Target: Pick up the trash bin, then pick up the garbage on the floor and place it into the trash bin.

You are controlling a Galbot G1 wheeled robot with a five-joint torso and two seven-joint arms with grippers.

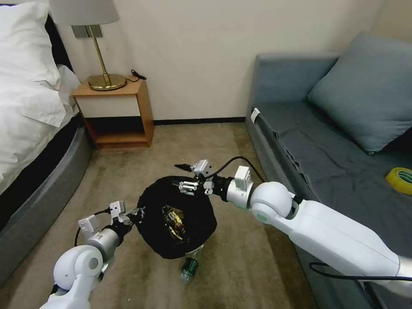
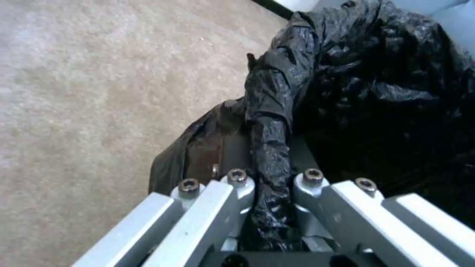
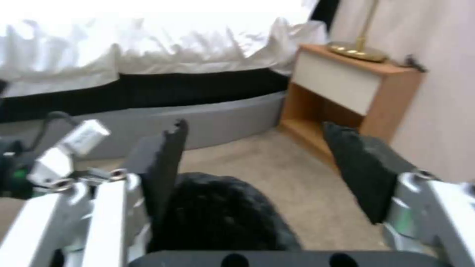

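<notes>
So nearest the robot, the left gripper is clamped tight on the near-left rim of the trash bin, pinching the black liner and holding the bin off the carpet. A gold-brown wrapper sits inside it. Peeking out from under the bin's near edge is the little clear bottle, lying on the carpet. Farther back, the right gripper hangs over the bin's far rim, fingers spread wide and empty. I'd guess the right one is the free arm for that bottle, which lies below and nearer than its fingers.

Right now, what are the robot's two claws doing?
Left gripper: shut on the trash bin rim.
Right gripper: open, holding nothing, above the bin.
</notes>
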